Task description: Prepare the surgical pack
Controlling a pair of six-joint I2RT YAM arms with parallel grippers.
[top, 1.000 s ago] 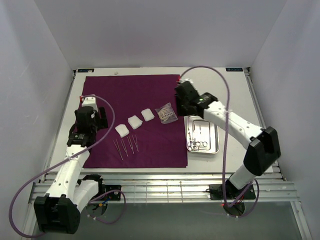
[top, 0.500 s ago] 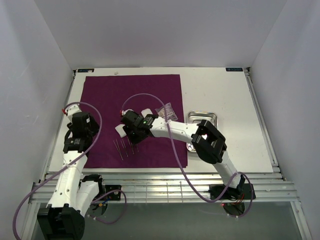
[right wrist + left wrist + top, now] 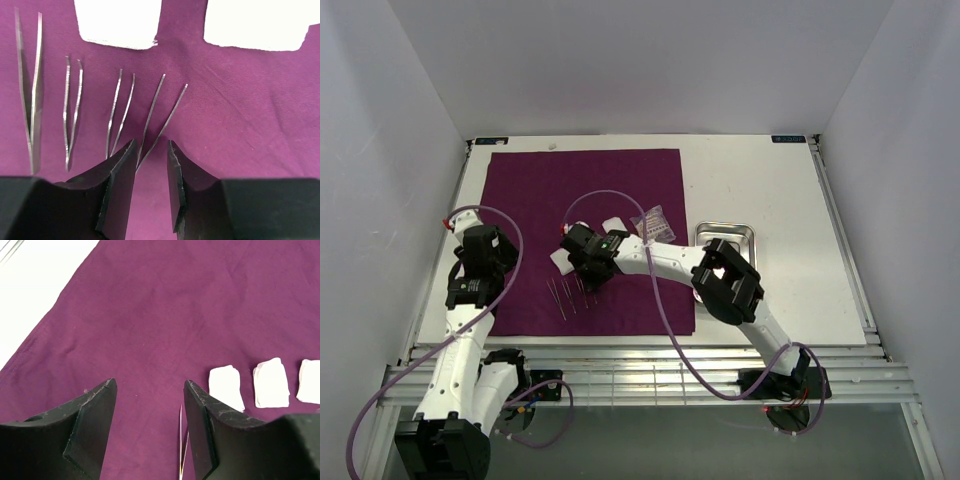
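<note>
Tweezers and gauze pads crowd the right claw; far cloth lies bare.

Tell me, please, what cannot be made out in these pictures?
- Top view: the right arm covers most of the steel tray, hiding its contents.
- Top view: the same arm hides the middle gauze pad.
- Right wrist view: the right gripper hides the joined end of the rightmost tweezers; contact unclear.
- Left wrist view: the edge cuts the third gauze pad.

Cloth: deep purple, plain, no print. Gauze pads: white. Tweezers: bare silver steel. Tray: shiny silver. Table: white. Arm cable: lilac. Right gripper: black, edges scuffed grey.
</note>
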